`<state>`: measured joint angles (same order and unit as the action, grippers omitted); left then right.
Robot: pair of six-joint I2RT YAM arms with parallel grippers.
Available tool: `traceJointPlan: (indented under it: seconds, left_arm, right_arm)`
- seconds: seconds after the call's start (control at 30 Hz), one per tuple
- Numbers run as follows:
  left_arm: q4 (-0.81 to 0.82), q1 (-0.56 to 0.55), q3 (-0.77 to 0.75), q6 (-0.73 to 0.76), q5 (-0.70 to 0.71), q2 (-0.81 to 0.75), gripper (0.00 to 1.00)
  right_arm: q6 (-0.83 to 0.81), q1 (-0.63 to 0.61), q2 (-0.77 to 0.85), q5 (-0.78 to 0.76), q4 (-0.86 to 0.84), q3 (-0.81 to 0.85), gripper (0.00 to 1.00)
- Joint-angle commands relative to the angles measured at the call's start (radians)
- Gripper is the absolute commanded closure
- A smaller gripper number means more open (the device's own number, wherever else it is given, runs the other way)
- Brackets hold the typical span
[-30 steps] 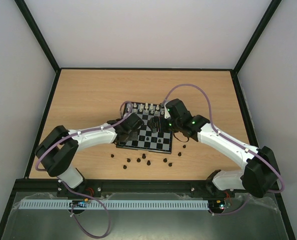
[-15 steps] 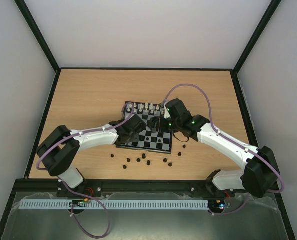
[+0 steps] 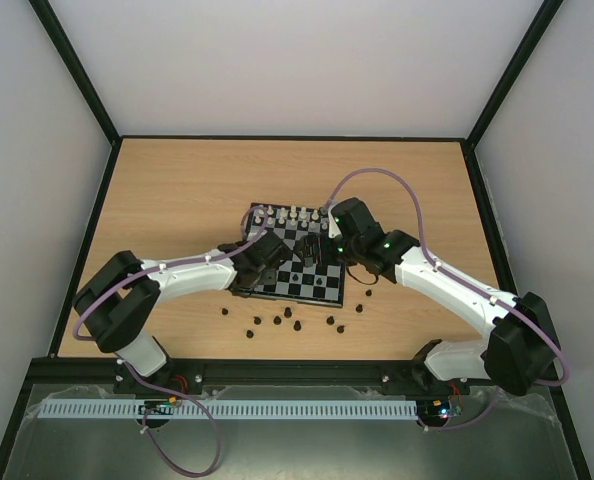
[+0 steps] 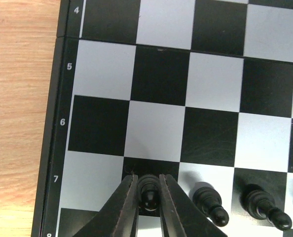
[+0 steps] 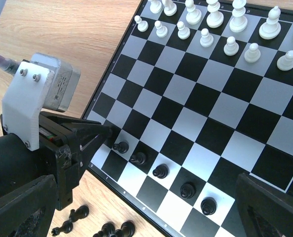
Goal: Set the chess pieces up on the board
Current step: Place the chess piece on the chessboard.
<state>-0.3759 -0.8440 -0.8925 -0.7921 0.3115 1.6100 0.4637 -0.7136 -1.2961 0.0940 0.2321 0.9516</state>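
My left gripper (image 4: 149,197) is shut on a black pawn (image 4: 149,190), which stands on a dark square of the board (image 4: 156,128) in row 7, near the left edge. Five more black pawns (image 4: 210,200) stand to its right in the same row. From the right wrist I see the left gripper (image 5: 99,136) at the board's (image 5: 210,113) near left corner, beside a row of black pawns (image 5: 160,171). My right gripper (image 5: 141,202) is open and empty above the board. From above, the left gripper (image 3: 260,270) and right gripper (image 3: 317,250) are both over the board (image 3: 287,295).
White pieces (image 5: 205,37) fill the two far rows. Several loose black pieces (image 3: 288,318) lie on the wooden table in front of the board, some near its left corner (image 5: 117,229), and two more lie by its right side (image 3: 365,296).
The left gripper has shifted slightly toward the board's near left corner with the pawn between its fingers. The right arm has not moved.
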Motion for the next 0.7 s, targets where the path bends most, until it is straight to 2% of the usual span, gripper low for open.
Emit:
traceJointPlan:
  seconds: [0.0, 0.37, 0.67]
  left_arm:
    - [-0.016, -0.002, 0.023, -0.010, 0.010, 0.002, 0.82]
    - [-0.044, -0.013, 0.015, -0.015, 0.012, -0.047, 0.73]
    - [-0.118, -0.034, -0.016, -0.011, 0.049, -0.186, 0.61]
  right_arm:
    - [0.000, 0.001, -0.002, 0.018, -0.004, -0.014, 0.01]
    - [0.001, 0.000, -0.002, 0.021, -0.008, -0.015, 0.01]
    - [0.003, 0.000, -0.010, 0.030, -0.017, -0.018, 0.01]
